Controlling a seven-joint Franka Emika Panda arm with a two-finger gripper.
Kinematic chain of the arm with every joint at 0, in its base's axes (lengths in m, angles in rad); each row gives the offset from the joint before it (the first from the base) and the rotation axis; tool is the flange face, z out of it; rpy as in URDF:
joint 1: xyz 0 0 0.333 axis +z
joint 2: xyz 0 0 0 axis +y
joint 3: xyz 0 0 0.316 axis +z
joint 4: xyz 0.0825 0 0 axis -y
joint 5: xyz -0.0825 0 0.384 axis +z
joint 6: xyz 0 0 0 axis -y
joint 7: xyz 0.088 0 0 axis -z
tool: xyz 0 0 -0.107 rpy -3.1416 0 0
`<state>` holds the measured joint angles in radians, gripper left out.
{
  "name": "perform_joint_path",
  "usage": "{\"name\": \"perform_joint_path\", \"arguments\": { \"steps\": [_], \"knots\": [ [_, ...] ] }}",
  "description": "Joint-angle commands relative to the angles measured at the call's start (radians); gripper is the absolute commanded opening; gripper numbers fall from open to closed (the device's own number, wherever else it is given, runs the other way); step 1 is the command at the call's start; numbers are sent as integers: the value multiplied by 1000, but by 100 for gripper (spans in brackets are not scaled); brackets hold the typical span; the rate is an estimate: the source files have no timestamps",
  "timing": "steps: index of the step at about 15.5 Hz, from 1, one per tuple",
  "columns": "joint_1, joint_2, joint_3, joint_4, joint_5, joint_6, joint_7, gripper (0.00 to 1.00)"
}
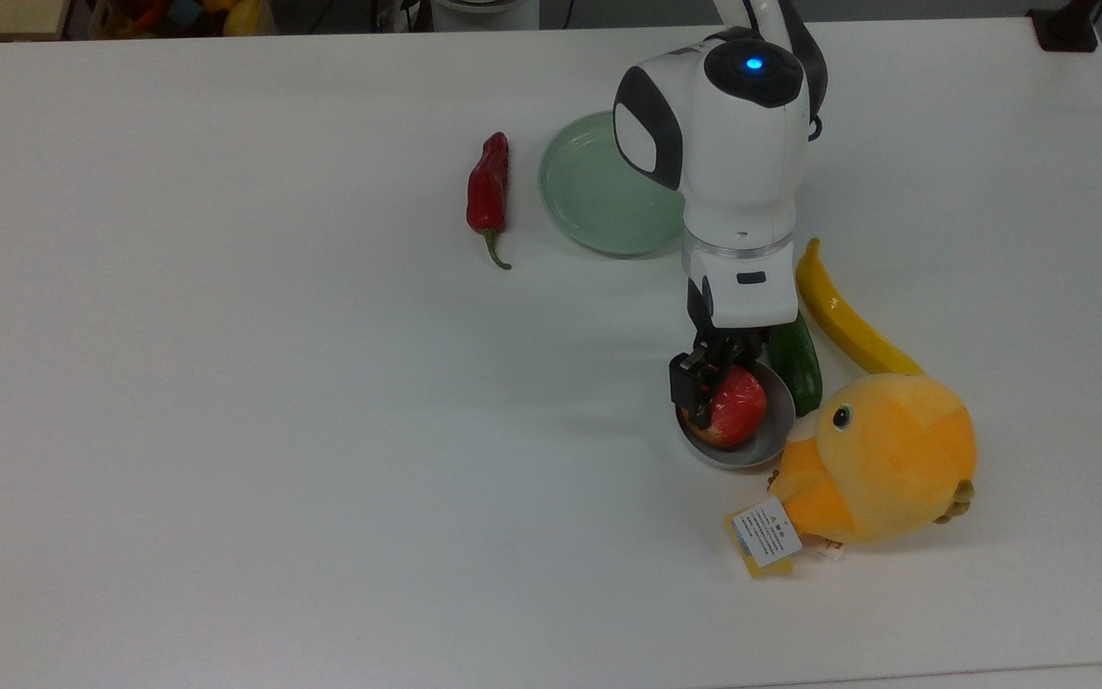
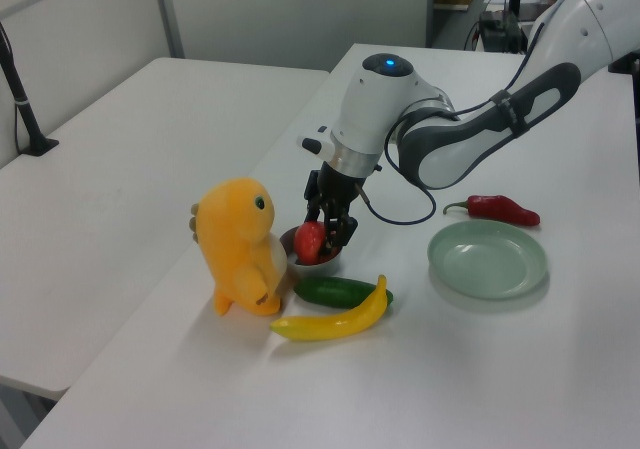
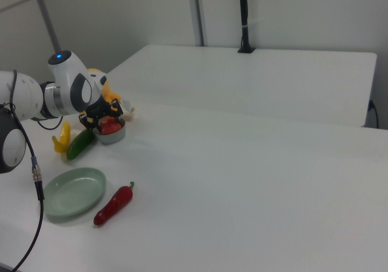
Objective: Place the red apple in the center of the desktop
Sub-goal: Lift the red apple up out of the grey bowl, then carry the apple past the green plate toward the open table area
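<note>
White desk stretching bare toward the top view's left, the gripper reaches down at a tilt, closed around the red apple sitting in a small grey bowl beside a plush toy.

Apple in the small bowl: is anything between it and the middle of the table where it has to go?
Nothing visible blocks that stretch. The apple sits in the grey bowl with the gripper around it. In the top view, the table to the top view's left is bare. The chili and the green plate lie farther back.
</note>
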<state>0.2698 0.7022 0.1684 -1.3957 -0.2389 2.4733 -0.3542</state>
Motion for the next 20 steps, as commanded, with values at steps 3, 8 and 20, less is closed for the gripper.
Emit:
{"name": "perform_joint_path", "arguments": {
  "steps": [3, 8, 20],
  "knots": [
    [-27, -56, 23, -12, -7, -1, -9, 18],
    [-58, -228, 26, -104, 1, -25, 38, 18],
    [-219, -573, 43, -437, 89, -351, 84, 20]
  ]
}}
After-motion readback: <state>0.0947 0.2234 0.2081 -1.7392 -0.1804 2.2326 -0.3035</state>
